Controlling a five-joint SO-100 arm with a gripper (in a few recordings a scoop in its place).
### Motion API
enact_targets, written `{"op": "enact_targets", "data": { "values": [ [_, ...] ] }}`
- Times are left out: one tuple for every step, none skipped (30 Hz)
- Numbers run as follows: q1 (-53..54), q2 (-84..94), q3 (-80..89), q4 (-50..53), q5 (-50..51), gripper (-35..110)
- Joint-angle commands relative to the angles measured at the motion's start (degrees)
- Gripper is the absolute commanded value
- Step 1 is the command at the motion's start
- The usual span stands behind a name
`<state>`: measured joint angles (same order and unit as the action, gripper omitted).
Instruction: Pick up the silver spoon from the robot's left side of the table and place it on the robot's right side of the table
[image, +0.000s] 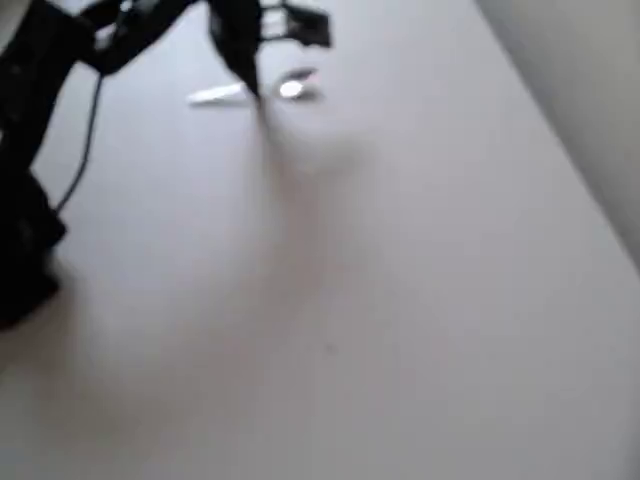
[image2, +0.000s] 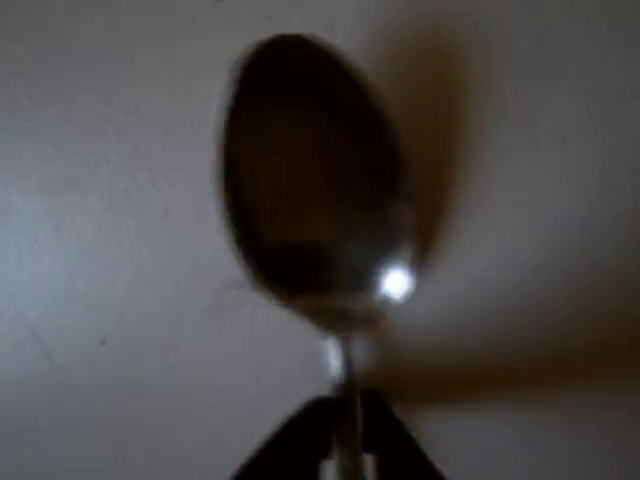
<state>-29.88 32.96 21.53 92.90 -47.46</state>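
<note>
The silver spoon (image: 293, 89) is at the top of the overhead view on the off-white table (image: 350, 300), bowl to the right and thin handle to the left. My black gripper (image: 255, 92) comes down onto its middle. In the wrist view the spoon's bowl (image2: 315, 170) looms large and dark with one bright glint. Its narrow neck runs down between my two black fingertips, and the gripper (image2: 345, 425) is shut on the neck. A shadow falls to the right of the bowl. Whether the spoon touches the table I cannot tell.
The black arm and its base (image: 30, 200) stand at the left edge of the overhead view, with a cable (image: 85, 150) hanging down. The table's straight edge (image: 570, 130) runs diagonally at the right. Broad bare tabletop spreads below and right of the gripper.
</note>
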Motion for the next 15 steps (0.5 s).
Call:
{"op": "enact_targets", "data": {
  "values": [
    [-0.1, 0.5, -3.7, 0.4, -0.4, -2],
    [-0.1, 0.5, -3.7, 0.4, -0.4, -2],
    [0.0, 0.5, -3.7, 0.4, -0.4, -2],
    [0.0, 0.5, -3.7, 0.4, -0.4, -2],
    [0.0, 0.5, -3.8, 0.4, -0.4, -2],
    [0.0, 0.5, -3.8, 0.4, -0.4, -2],
    [0.0, 0.5, -3.8, 0.4, -0.4, -2],
    [0.0, 0.5, -3.8, 0.4, -0.4, -2],
    [0.0, 0.5, -4.0, 0.5, -0.4, -2],
    [0.0, 0.5, -4.1, 0.6, -0.4, -2],
    [0.1, 0.5, -4.3, 0.6, -0.4, -2],
    [0.1, 0.7, -4.7, 1.0, -0.3, -2],
    [0.1, 0.7, -6.0, 1.9, -0.1, -2],
    [0.1, 0.3, -8.3, 3.6, 0.0, -2],
    [0.2, -0.4, -11.7, 5.4, 0.5, -2]
  ]
}}
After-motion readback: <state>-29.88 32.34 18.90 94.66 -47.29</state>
